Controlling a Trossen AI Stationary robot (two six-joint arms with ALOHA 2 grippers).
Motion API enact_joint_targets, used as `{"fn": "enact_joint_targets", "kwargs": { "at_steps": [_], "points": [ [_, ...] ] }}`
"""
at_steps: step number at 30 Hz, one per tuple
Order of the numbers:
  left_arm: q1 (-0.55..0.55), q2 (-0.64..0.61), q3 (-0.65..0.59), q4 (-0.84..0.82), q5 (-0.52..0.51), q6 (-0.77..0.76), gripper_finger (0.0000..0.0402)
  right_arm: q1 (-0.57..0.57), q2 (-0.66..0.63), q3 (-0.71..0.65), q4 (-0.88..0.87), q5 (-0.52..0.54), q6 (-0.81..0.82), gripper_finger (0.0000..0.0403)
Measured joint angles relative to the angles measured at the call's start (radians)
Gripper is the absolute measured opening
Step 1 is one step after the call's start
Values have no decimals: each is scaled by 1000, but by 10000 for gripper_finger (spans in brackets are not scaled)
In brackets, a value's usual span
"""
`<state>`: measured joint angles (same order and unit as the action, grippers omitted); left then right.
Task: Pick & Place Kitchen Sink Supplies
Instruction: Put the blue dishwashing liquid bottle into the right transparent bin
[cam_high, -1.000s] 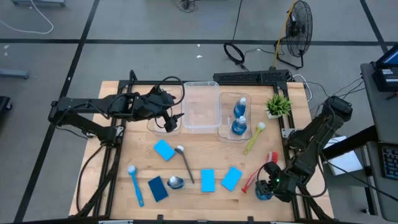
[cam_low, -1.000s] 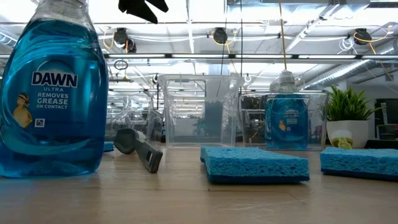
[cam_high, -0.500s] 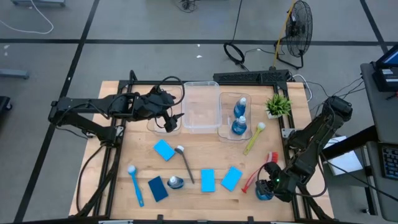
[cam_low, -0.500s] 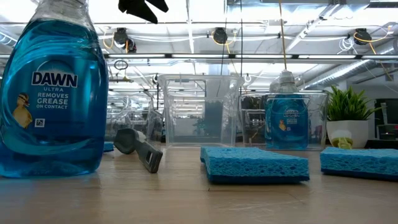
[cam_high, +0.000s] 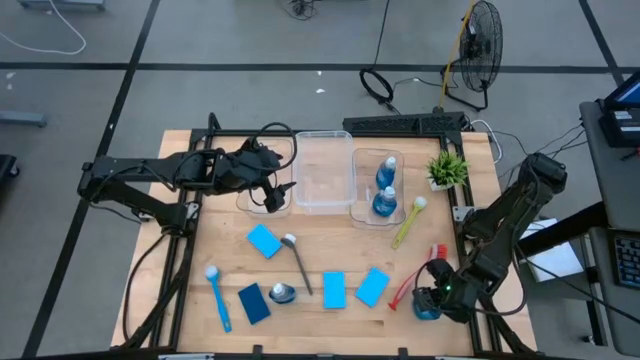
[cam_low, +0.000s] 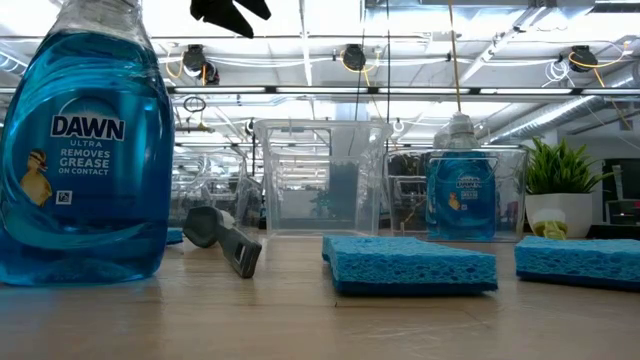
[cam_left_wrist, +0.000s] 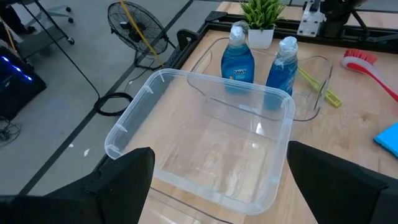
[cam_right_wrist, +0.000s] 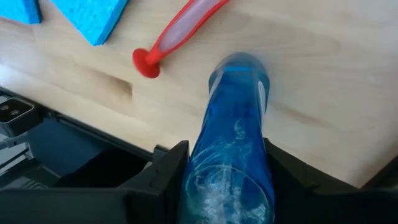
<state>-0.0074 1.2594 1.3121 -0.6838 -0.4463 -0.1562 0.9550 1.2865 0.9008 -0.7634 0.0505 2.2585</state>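
Lab: taped floor (cam_high: 200, 90), ceiling cable runs (cam_low: 400, 60).

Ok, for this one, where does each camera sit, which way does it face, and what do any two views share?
High: overhead, straight down; table, both arms.
Low: table height, facing the room; near bottle, sponges, left gripper's tips at the top edge.
Left wrist: over the middle clear bin; own fingers wide apart.
Right wrist: looks down on the bottle between its fingers, beside the red brush.
Shared: high and left wrist both show two bottles in the right bin.

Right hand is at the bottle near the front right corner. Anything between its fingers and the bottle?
Nothing visible. The right hand already has the bottle between its fingers; the red brush lies apart, beside it.
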Motion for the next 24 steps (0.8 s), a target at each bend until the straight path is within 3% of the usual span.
{"fn": "enact_joint_targets", "kwargs": {
  "at_steps": [15,24],
  "points": [
    [0,0,0,9,0,0,365,-27,-118,-5,-165,7,-53,149],
    [0,0,0,40,-1,-3,365,-45,-237,-4,-152,1,-104,149]
  ]
}}
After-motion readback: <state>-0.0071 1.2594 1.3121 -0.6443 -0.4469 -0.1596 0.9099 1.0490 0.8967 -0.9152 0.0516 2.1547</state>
